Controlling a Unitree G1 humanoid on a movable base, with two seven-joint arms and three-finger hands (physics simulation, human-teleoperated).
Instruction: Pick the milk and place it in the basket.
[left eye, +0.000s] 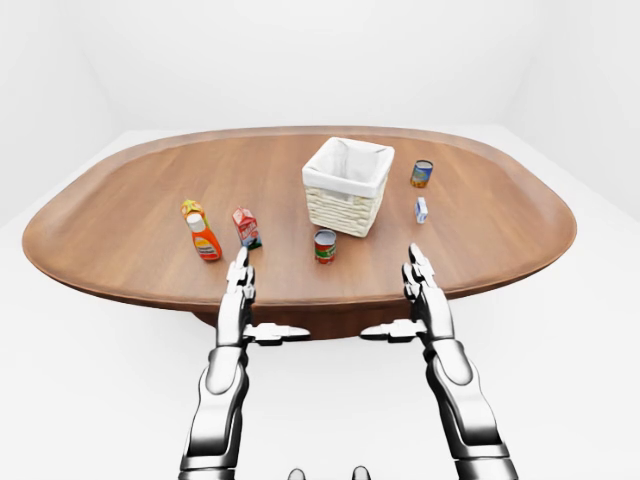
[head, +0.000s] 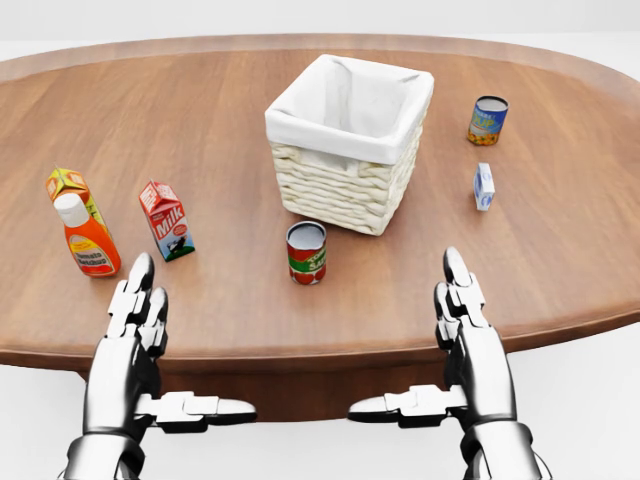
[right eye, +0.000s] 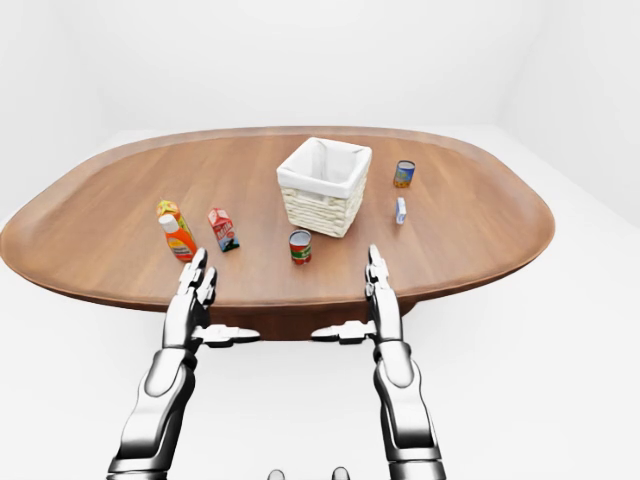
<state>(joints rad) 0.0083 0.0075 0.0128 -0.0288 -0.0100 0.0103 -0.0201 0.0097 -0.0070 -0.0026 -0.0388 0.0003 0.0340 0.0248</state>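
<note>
Milk carton (head: 167, 220) upright left of basket (head: 347, 160)

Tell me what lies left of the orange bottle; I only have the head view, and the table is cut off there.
Observer: In the left-eye view the table runs on left of the orange bottle to a rounded end; only bare wood shows there.
Operator: And beyond the basket, at the top?
Observer: Past the basket the wood ends in a curved far rim.
Operator: My arms below the wrists?
Observer: Both forearms rise from the view's bottom edge, well apart, to the left hand and right hand.
</note>
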